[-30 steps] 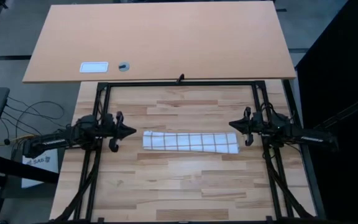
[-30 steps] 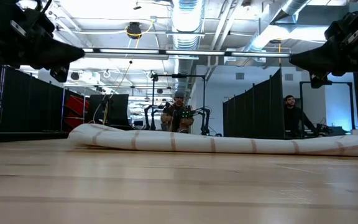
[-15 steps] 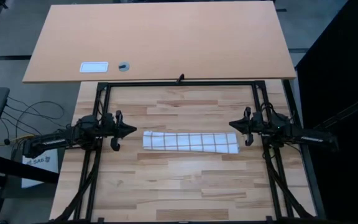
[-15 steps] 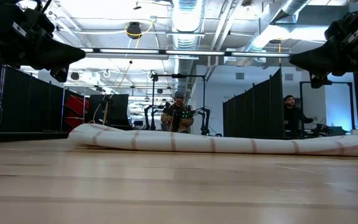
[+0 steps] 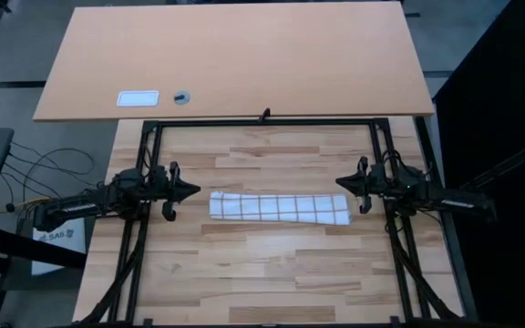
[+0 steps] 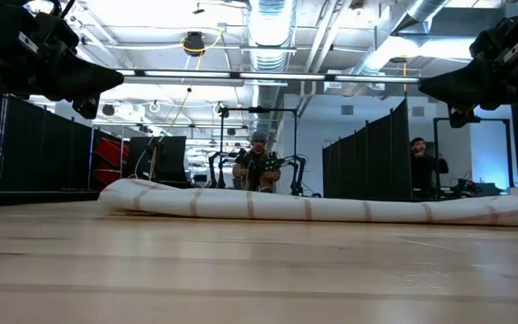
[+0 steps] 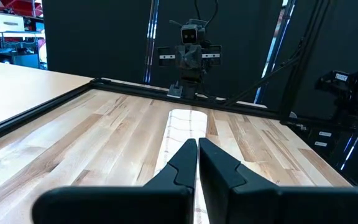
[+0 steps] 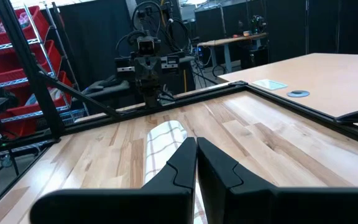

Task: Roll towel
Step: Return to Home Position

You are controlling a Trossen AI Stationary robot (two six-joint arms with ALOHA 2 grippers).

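Since the wooden table [image 5: 272, 273] fills most of your high view, begin there. Its plank top lies inside a black frame [image 5: 262, 121], and a larger tan tabletop [image 5: 235, 55] lies beyond the far rail.

Across the middle of the planks you have the towel [image 5: 279, 207]. It is white with a thin reddish-brown check and gathered into one long, narrow bundle running from side to side. From table height it reads as a low, rounded strip, thicker at one end. You cannot tell from any view how many layers or turns it holds, and the low view's edge cuts off one end.

The left gripper [image 5: 192, 191] sits just off the towel's left end, apart from it. The right gripper [image 5: 340, 182] sits close to the right end. In the low view both hang above the planks, clear of the cloth. Each wrist view shows you that arm's own fingers [image 7: 179, 165] pressed together tip to tip with nothing between them. Those fingers hide the near stretch of the towel.

You have bare planks along both long sides of the bundle, out to the frame rails. There is more room on the side away from the tan tabletop.

Well apart on that tabletop lie a small white card [image 5: 138, 97] and, just beside it, a dark round object [image 5: 181, 96] too small to identify.
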